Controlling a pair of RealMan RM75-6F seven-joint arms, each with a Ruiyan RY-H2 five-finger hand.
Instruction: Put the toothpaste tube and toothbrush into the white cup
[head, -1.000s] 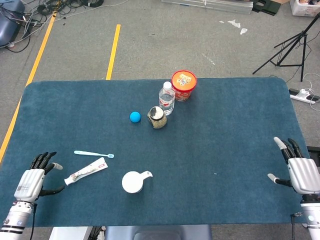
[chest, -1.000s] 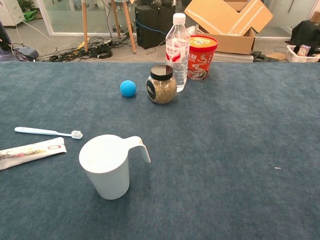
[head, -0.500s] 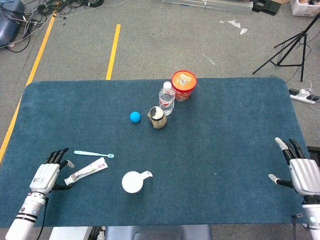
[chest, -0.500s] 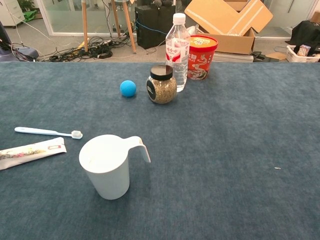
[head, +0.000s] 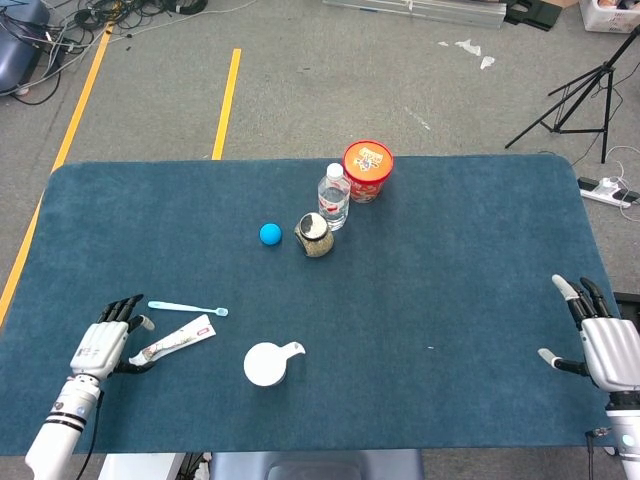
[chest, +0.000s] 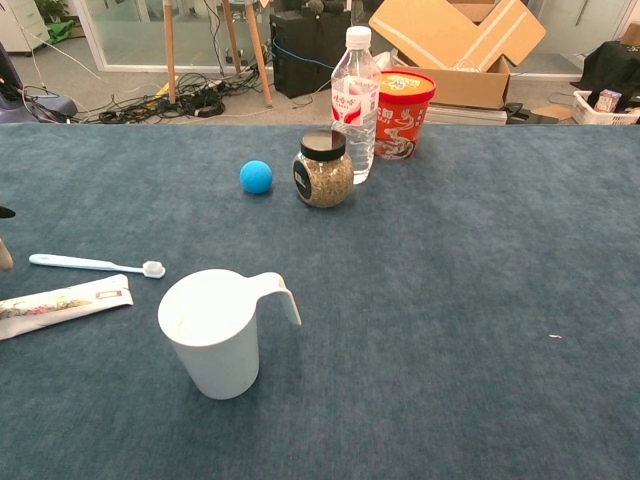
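Blue-covered bench (head: 450, 260): I have advanced my left hand (head: 103, 345), fingers apart and empty, to the toothpaste tube (head: 172, 343) cap left of the white cup (head: 266, 364), so grasping comes next.

Worktop (head: 450, 260), covered in blue cloth. Near left: toothbrush (head: 187, 308), toothpaste tube (head: 172, 343) just nearer, white cup (head: 267, 363) to their right. Far centre: blue ball (head: 270, 234), jar (head: 315, 235), water bottle (head: 334, 195), red tub (head: 367, 169).
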